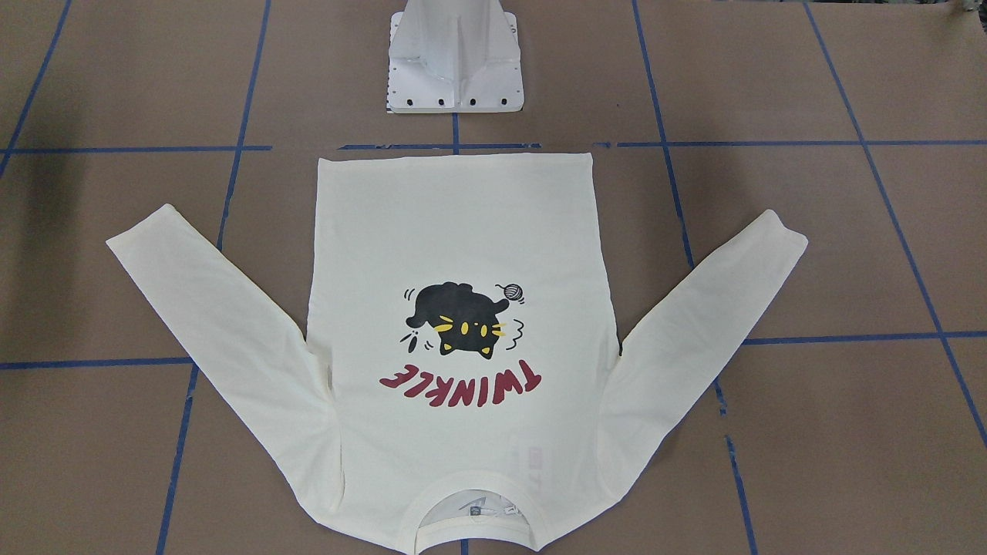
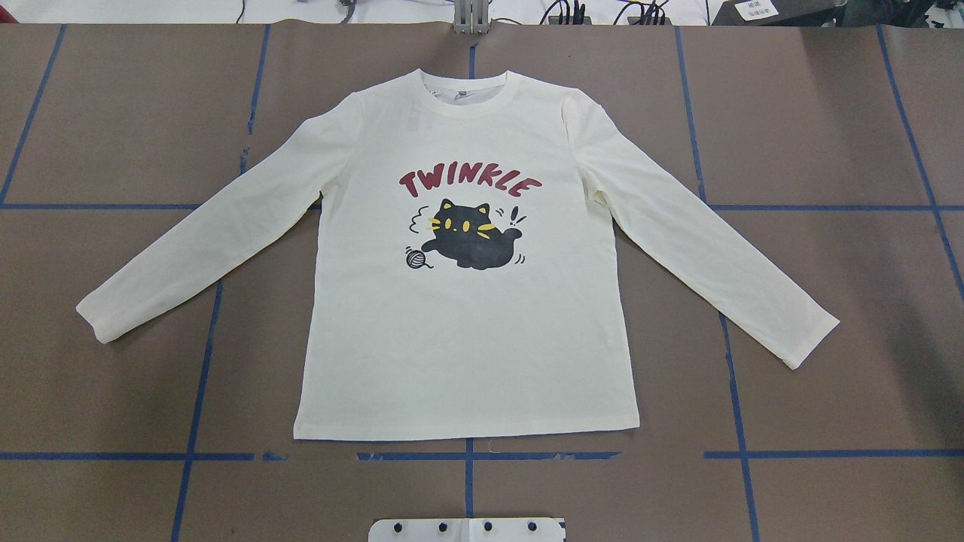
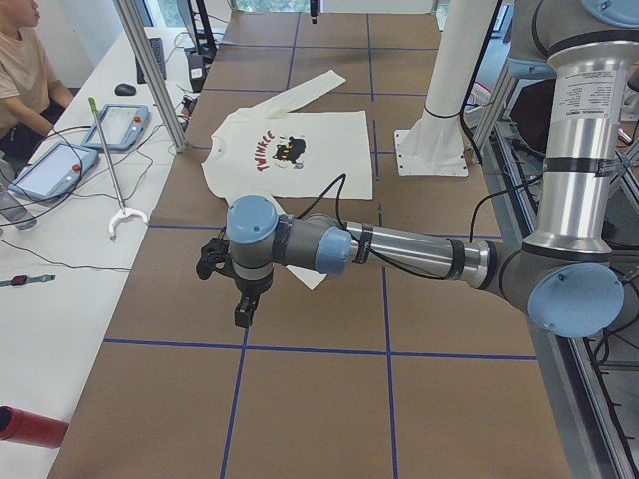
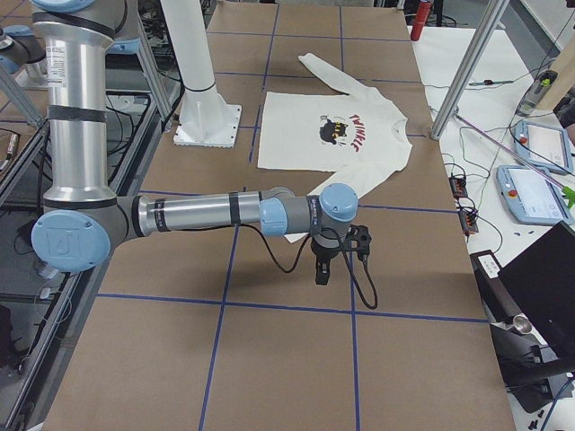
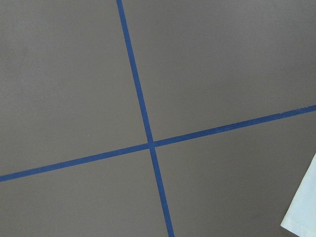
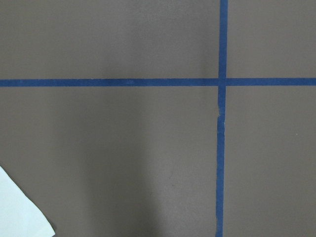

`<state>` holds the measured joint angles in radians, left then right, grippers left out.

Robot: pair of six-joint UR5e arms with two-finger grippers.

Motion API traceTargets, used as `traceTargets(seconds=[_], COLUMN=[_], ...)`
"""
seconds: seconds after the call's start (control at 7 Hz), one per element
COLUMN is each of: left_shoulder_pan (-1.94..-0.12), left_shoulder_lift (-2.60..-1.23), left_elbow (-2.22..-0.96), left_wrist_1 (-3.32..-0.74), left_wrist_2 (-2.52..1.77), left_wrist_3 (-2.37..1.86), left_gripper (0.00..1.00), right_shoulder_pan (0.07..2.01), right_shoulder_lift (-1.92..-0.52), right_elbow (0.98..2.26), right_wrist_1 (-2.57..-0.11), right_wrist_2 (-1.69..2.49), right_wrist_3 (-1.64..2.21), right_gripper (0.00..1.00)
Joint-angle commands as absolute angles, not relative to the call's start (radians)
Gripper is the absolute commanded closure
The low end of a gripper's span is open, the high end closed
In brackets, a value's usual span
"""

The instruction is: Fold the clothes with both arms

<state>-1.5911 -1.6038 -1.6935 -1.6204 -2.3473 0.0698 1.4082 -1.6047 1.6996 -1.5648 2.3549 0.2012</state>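
The T-shirt (image 2: 467, 331) is lying flat and print-up in the middle of the tabletop (image 2: 828, 113). Its collar is pointing away from the white pedestal (image 1: 455, 65) and its sleeves are angling outward, a spread that is probably leaving each arm a free sleeve to start on. No fold is made yet.

The left arm (image 3: 399, 254) is reaching out past the near cuff, its left gripper (image 3: 243, 311) pointing down over bare tabletop and not touching the cloth. The right arm (image 4: 198, 214) and right gripper (image 4: 322, 269) are doing likewise at the other end. Only the side views show these grippers, so I cannot tell whether either is open or closed. Each wrist camera is catching just a cuff corner (image 5: 303, 207) at its edge.

Brown board is covering the tabletop, with blue tape lines (image 2: 467, 455) crossing it. A person (image 3: 25, 70) is sitting at a white side tabletop (image 3: 60, 249) — pendants (image 3: 55, 170) and cables are lying on it.
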Motion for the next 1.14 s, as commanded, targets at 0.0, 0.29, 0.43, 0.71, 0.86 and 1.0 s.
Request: traceTargets(seconds=[0.0,0.29,0.43,0.71,0.86,1.0], left_shoulder_pan=[-1.611,-1.64,-1.637,-1.638,-1.638,-1.637], left_shoulder_lift=[-1.586,-1.589,-1.589,-1.588,-1.588,-1.588], left_elbow=[-1.689,-1.71,-1.695,-1.709,-1.703,-1.71], left_wrist_1=[-1.626,-1.628,-1.623,-1.626,-1.629,-1.637], left_wrist_2=[-2.349,-2.22,-2.212,-2.242,-2.253,-2.256], left_wrist_3=[0.063,0.06,0.022,-0.02,-0.02,-0.02], left_gripper=[0.0,0.0,0.0,0.0,0.0,0.0], right_shoulder_pan=[1.407,1.407,1.407,1.372,1.33,1.274], right_shoulder_lift=[-1.606,-1.606,-1.608,-1.611,-1.609,-1.609], right_elbow=[1.687,1.694,1.694,1.691,1.69,1.698], right_wrist_1=[-1.548,-1.502,-1.459,-1.318,-1.313,-1.312], right_wrist_2=[2.356,2.361,2.364,2.355,2.333,2.32], right_wrist_3=[0.204,0.207,0.207,0.23,0.288,0.396], right_gripper=[0.0,0.0,0.0,0.0,0.0,0.0])
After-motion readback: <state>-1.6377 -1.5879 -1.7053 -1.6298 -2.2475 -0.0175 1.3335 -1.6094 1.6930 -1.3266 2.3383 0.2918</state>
